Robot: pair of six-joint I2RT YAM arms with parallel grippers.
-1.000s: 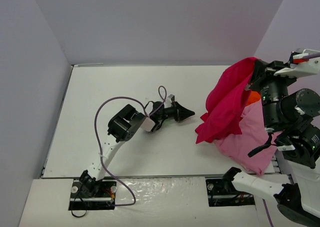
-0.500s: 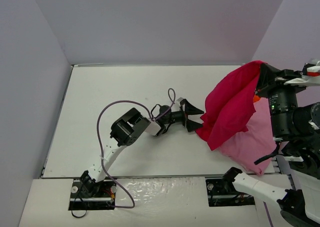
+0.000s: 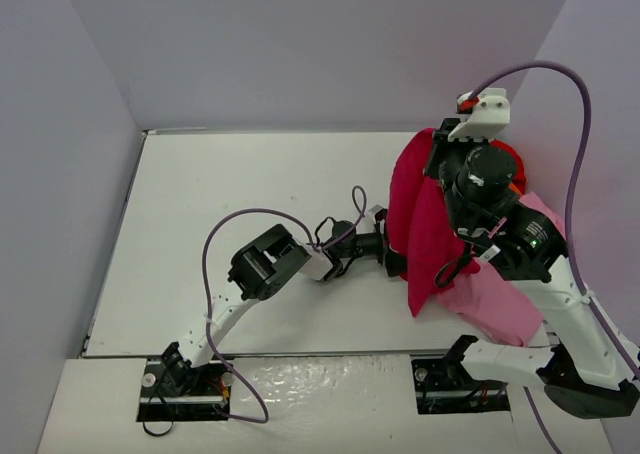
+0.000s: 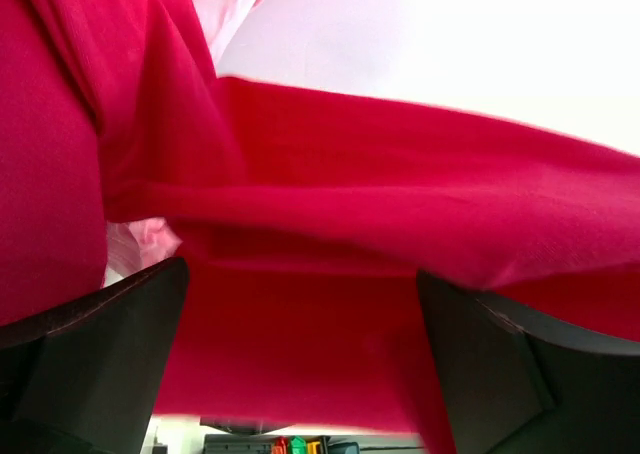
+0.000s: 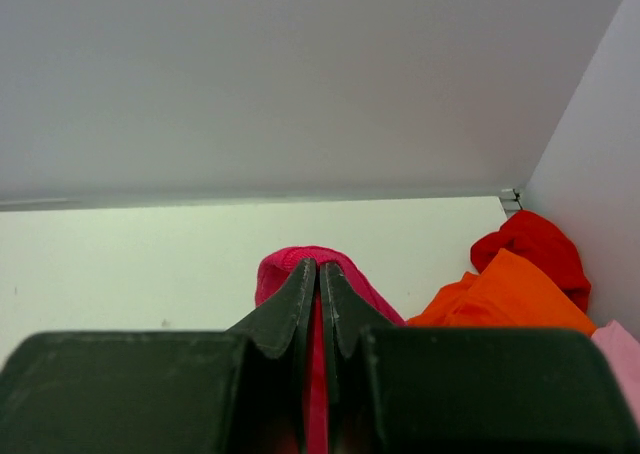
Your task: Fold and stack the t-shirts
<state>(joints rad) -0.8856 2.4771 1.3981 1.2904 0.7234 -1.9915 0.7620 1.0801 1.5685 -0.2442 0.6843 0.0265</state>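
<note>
Here the right gripper [image 5: 319,279] is clamped tight on a fold of the crimson t-shirt [image 3: 425,229], and the cloth bulges up just past its fingertips in the right wrist view. The shirt hangs from that grip as a long drape over the right part of the white table [image 3: 250,174]. Its lower end reaches down over the light pink t-shirt [image 3: 500,312], which lies spread on the table near the right edge. The left gripper [image 4: 300,274] stands with its jaws wide apart at the left edge of the hanging drape; crimson cloth fills the gap between its fingers [image 4: 90,354], but nothing is pinched. In the far right corner the orange t-shirt [image 5: 510,294] lies bunched, with the bright red t-shirt [image 5: 530,242] crumpled just behind it, touching it.
</note>
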